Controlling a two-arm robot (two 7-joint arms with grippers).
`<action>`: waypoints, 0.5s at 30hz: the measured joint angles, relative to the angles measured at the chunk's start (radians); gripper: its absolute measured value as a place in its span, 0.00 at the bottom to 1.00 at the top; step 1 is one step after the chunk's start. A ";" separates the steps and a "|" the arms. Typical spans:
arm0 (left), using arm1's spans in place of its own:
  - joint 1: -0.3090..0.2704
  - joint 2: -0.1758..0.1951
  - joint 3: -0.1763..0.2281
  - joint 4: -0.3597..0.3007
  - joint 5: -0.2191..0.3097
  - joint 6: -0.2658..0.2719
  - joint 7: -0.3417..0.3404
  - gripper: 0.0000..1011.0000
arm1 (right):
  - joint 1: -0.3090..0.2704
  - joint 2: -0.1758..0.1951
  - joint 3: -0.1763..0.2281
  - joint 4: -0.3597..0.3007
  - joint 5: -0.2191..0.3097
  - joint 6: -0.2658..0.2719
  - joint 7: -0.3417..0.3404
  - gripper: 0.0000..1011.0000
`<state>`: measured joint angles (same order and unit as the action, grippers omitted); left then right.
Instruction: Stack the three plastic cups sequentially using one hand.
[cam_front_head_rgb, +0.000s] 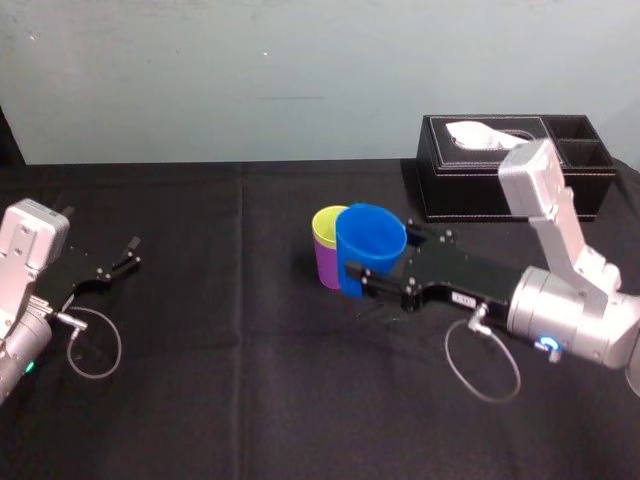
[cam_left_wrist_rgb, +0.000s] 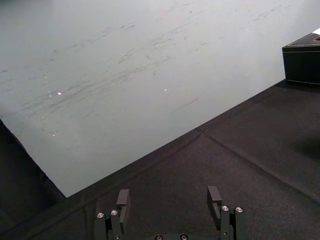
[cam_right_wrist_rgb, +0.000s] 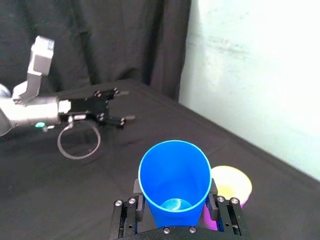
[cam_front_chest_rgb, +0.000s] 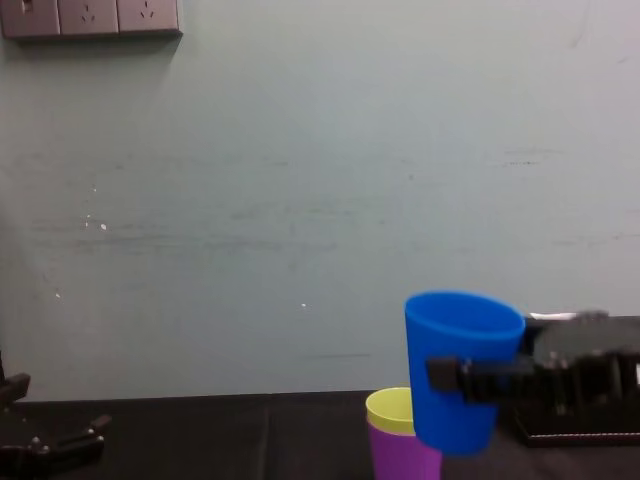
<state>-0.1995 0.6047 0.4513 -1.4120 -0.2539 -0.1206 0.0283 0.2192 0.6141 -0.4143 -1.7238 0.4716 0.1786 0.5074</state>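
Note:
My right gripper (cam_front_head_rgb: 380, 250) is shut on the blue cup (cam_front_head_rgb: 370, 245), with one black finger on each side of it, as the right wrist view shows (cam_right_wrist_rgb: 176, 205). The blue cup (cam_front_chest_rgb: 460, 370) hangs upright above the table. It sits just right of, and higher than, the yellow-green cup (cam_front_chest_rgb: 390, 410). The yellow-green cup (cam_front_head_rgb: 327, 222) is nested inside the purple cup (cam_front_head_rgb: 327, 268), which stands on the black cloth. My left gripper (cam_front_head_rgb: 128, 255) rests at the far left of the table, open with nothing between its fingers (cam_left_wrist_rgb: 168, 197).
A black tissue box (cam_front_head_rgb: 510, 165) stands at the back right, behind my right arm. The black cloth (cam_front_head_rgb: 230, 360) covers the table, with free room in the middle and front. A pale wall (cam_front_chest_rgb: 300, 200) rises right behind the table.

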 joint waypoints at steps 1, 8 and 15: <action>0.000 0.000 0.000 0.000 0.000 0.000 0.000 1.00 | 0.007 -0.001 0.000 0.002 0.000 0.001 -0.001 0.71; 0.000 0.000 0.000 0.000 0.000 0.000 0.000 1.00 | 0.065 -0.019 -0.008 0.025 -0.004 0.018 -0.013 0.71; 0.000 0.000 0.000 0.000 0.000 0.000 0.000 1.00 | 0.117 -0.043 -0.021 0.068 -0.012 0.032 -0.022 0.71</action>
<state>-0.1995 0.6047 0.4514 -1.4120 -0.2539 -0.1205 0.0283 0.3360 0.5708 -0.4353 -1.6562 0.4593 0.2109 0.4858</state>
